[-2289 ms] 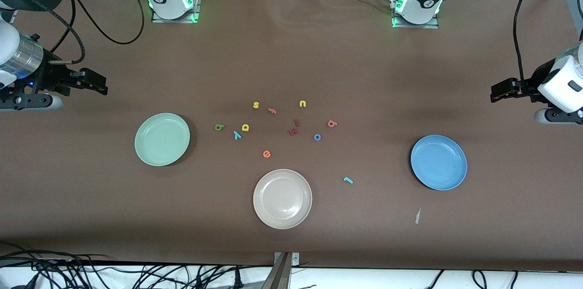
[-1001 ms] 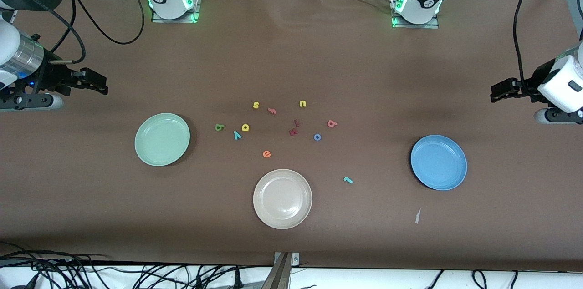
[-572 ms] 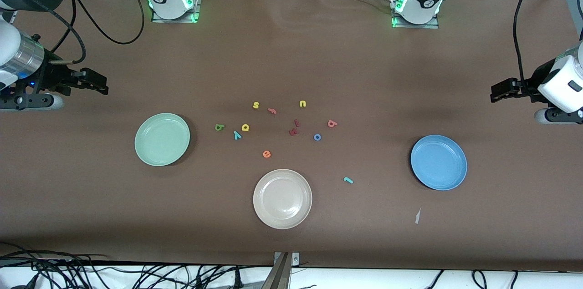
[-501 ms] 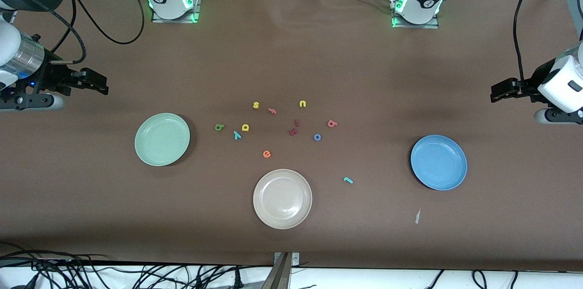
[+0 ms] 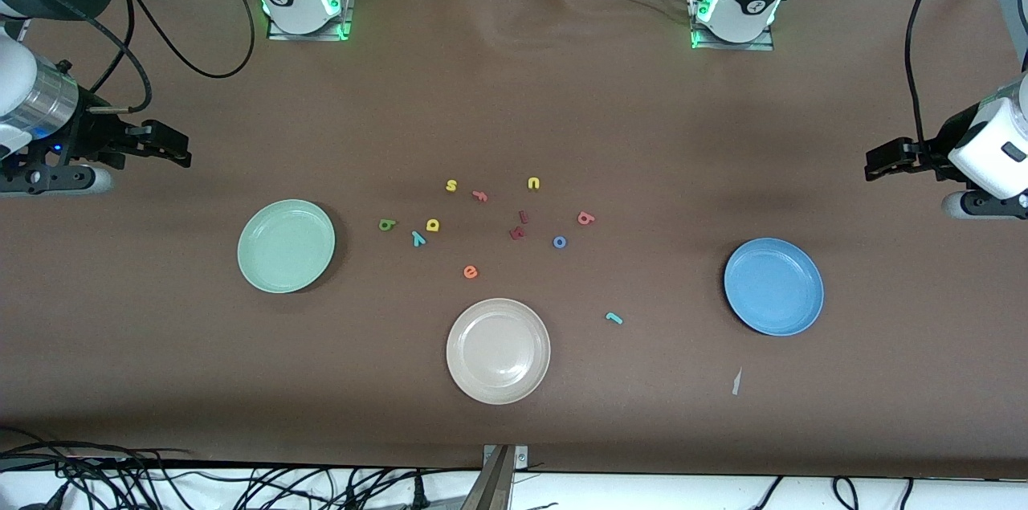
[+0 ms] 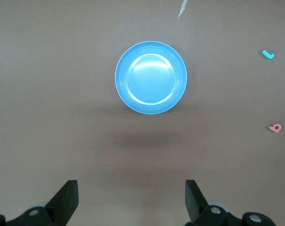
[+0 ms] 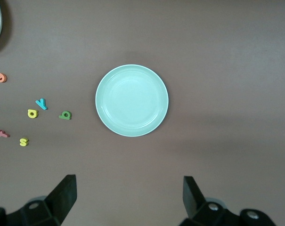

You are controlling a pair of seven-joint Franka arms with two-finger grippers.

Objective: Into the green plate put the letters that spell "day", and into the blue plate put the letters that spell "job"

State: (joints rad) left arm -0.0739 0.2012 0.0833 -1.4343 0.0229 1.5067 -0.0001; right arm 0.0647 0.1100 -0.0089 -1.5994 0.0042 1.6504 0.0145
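Letters (image 5: 417, 237) loose — both pincers wide, empty.

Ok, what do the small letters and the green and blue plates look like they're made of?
The green d, yellow a and teal y look like matte foam: flat, cut-out shapes with no shine, though that is a guess. The green plate and blue plate look like smooth moulded plastic with a soft sheen; a glazed material can't be ruled out.

brown table (image 5: 514, 92), three plates (image 5: 498, 351), foam letters (image 5: 471, 272)
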